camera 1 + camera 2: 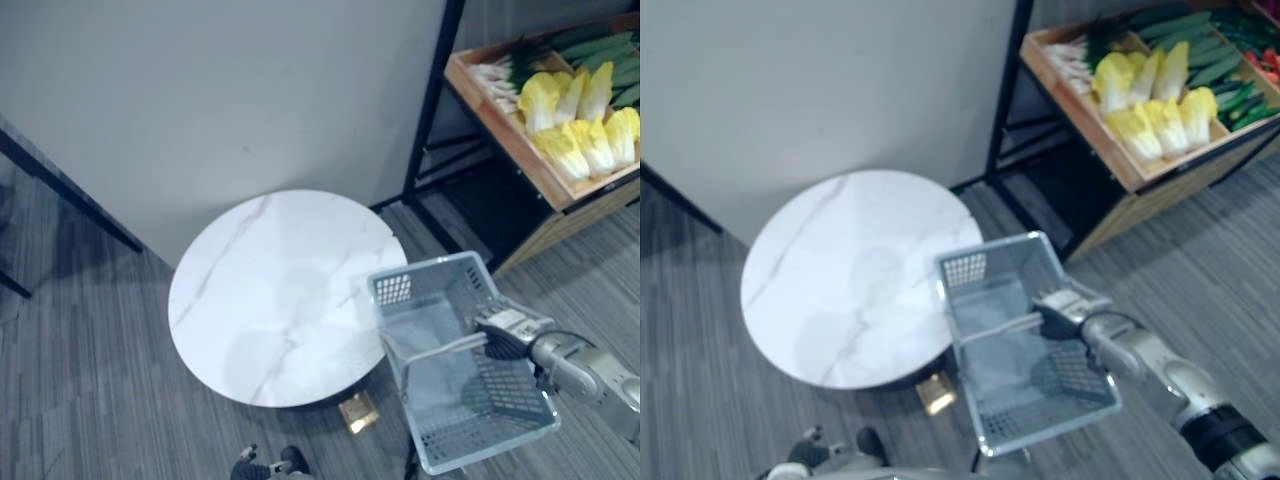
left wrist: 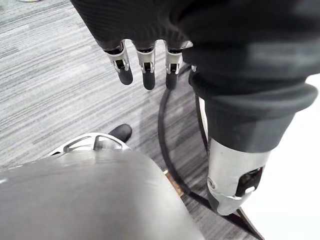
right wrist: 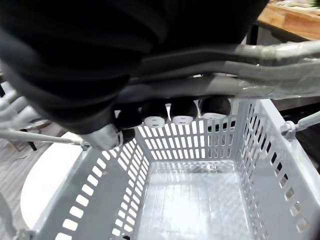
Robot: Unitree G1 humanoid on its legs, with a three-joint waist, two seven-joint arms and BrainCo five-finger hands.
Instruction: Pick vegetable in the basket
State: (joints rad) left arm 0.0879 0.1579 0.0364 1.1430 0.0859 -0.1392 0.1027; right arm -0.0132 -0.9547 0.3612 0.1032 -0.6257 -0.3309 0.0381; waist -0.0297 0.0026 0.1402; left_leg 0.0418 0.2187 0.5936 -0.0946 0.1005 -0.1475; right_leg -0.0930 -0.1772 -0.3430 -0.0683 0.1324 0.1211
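In front of the round white bench, the left robot hand (image 2: 146, 67) is hanging over the grey floor (image 2: 45, 70) with its fingers straight and relaxed, gripping nothing. It is probably being left free to do the picking. Just beyond it, the bench (image 1: 270, 300) is standing bare, and it may be serving as a spot to set things down.

Just beside the bench's right edge, the grey plastic basket (image 1: 393, 288) is hanging in the air; whether it is touching the rim cannot be told. The right robot hand (image 1: 505, 335) is curling its fingers (image 3: 182, 111) round the wire handle (image 1: 445, 350), carrying the basket from above so that its open mouth is facing up, ready to receive. The right wrist view is showing the basket's bottom empty.

Farther right, a wooden crate (image 1: 510, 140) is sitting tilted on a black-framed shelf (image 1: 428, 100), leaning its stock toward the robot — pale yellow cabbages (image 1: 585, 125), green cucumbers (image 1: 600, 48) and white-stemmed greens (image 1: 495, 75). The vegetables are all lying in that crate, well apart from the basket, so the task appears to be only beginning.
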